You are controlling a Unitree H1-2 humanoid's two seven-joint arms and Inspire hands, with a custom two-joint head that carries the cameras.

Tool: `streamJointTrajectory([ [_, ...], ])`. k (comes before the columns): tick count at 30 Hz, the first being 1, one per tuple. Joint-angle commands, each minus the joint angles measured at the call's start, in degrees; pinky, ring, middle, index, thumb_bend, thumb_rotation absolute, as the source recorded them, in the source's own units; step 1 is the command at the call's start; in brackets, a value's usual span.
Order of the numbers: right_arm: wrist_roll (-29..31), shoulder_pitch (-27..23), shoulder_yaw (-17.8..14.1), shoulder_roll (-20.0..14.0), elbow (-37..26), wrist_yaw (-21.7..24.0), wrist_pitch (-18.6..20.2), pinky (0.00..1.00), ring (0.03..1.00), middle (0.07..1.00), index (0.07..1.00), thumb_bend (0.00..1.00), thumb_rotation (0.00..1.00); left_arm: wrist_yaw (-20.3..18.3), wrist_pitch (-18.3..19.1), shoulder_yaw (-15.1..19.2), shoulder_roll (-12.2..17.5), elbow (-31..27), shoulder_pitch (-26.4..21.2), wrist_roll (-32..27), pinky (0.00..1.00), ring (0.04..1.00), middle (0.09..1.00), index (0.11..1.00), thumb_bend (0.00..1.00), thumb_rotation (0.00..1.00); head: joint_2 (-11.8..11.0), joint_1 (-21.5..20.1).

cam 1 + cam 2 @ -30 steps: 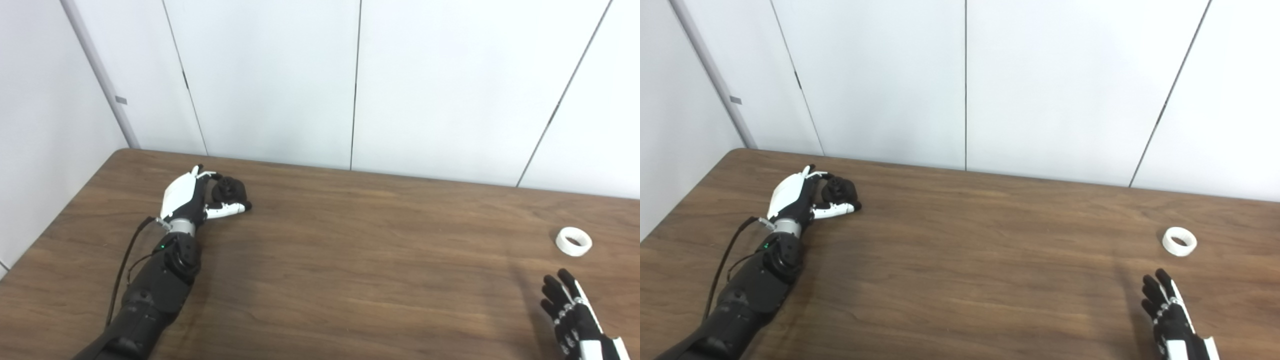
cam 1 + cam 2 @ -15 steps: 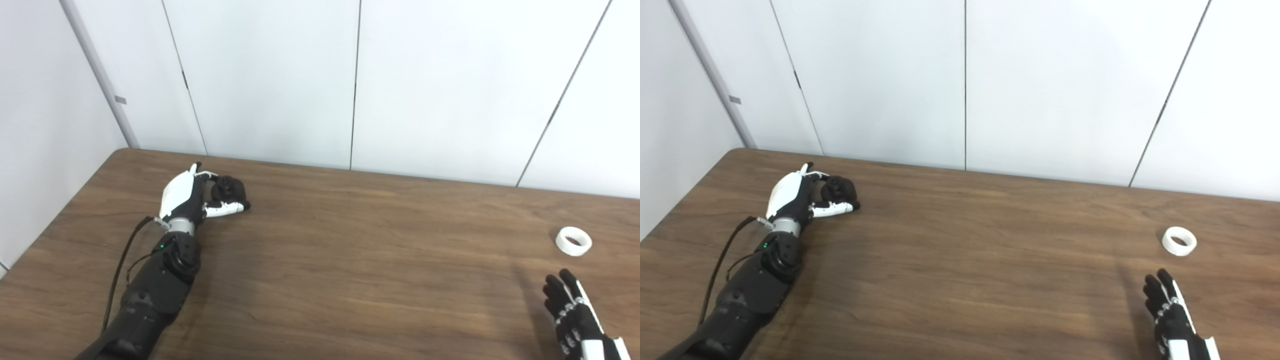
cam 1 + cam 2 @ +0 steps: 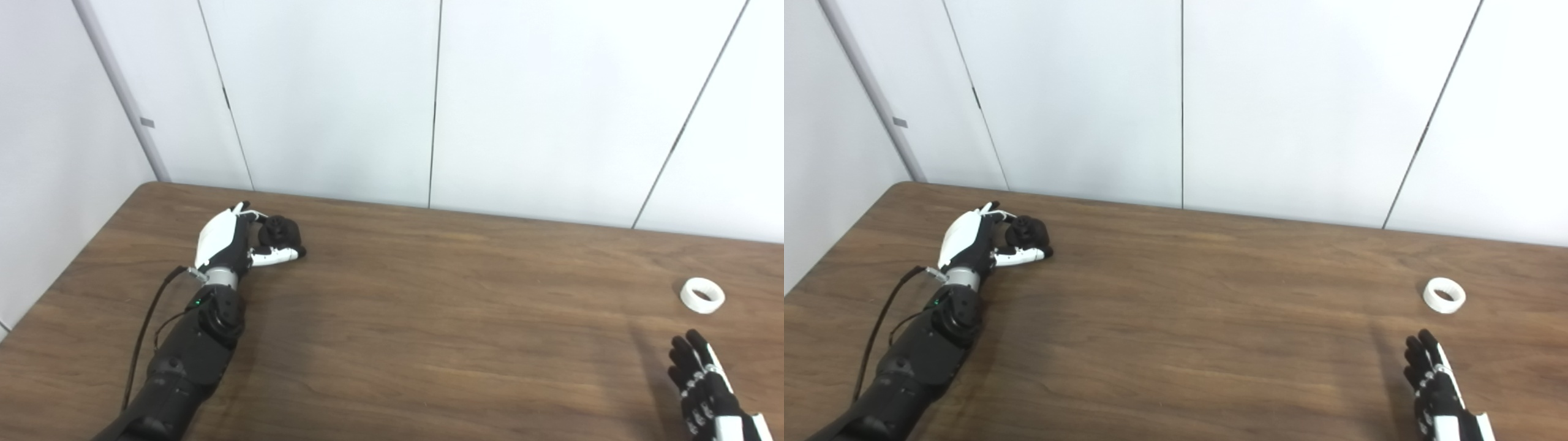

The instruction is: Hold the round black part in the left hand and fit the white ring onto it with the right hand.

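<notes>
My hands work over a brown wooden table [image 3: 429, 318] before white wall panels [image 3: 331, 92]. My left hand [image 3: 236, 242] curls around the black part [image 3: 278, 231]; my right hand [image 3: 704, 386] is spread and empty. Just beyond it the white ring [image 3: 702, 295] lies flat, hole upward.

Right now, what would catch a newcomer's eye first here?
Probably the left hand, far left on the brown table, its fingers curled around a round black part. Next, the small white ring lying alone far right, with the right hand open just short of it.
</notes>
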Motion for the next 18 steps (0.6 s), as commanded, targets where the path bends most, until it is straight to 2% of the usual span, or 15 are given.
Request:
streamJointTrajectory([
  [1, 0.71, 6.53, 0.30, -1.02, 1.05, 0.38, -0.87, 0.97, 0.965, 0.948, 0.974, 0.65, 0.96, 0.64, -0.49, 0.11, 0.07, 1.58, 0.32, -0.09, 1.00, 1.000, 0.942, 0.544, 0.69, 0.08, 0.05, 0.08],
  [3, 0.85, 6.50, 0.30, -1.18, 1.18, 0.58, -1.22, 0.97, 0.968, 0.951, 0.979, 0.65, 0.97, 1.50, -1.47, 0.40, -0.16, 2.48, 0.08, -0.50, 1.00, 1.000, 0.928, 0.502, 0.56, 0.07, 0.05, 0.08],
  [4, 1.09, 6.45, 0.25, -1.25, 1.31, 0.70, -1.32, 0.97, 0.969, 0.952, 0.980, 0.65, 0.97, 1.80, -1.99, 0.63, -0.28, 2.83, 0.00, -0.86, 1.00, 1.000, 0.919, 0.495, 0.54, 0.06, 0.05, 0.08],
  [9, 1.67, 6.36, 0.15, -1.30, 1.37, 1.00, -1.10, 0.97, 0.958, 0.953, 0.978, 0.65, 0.96, 2.69, -3.84, 0.68, -0.22, 4.13, -0.35, -1.20, 1.00, 1.000, 0.898, 0.486, 0.53, 0.05, 0.05, 0.08],
  [18, 2.08, 6.64, -0.09, -1.31, 1.61, 1.38, -1.07, 0.98, 0.959, 0.955, 0.979, 0.65, 0.95, 3.25, -4.06, 0.00, -0.03, 4.92, -0.57, -0.72, 1.00, 1.000, 0.873, 0.486, 0.52, 0.05, -0.46, -0.47],
])
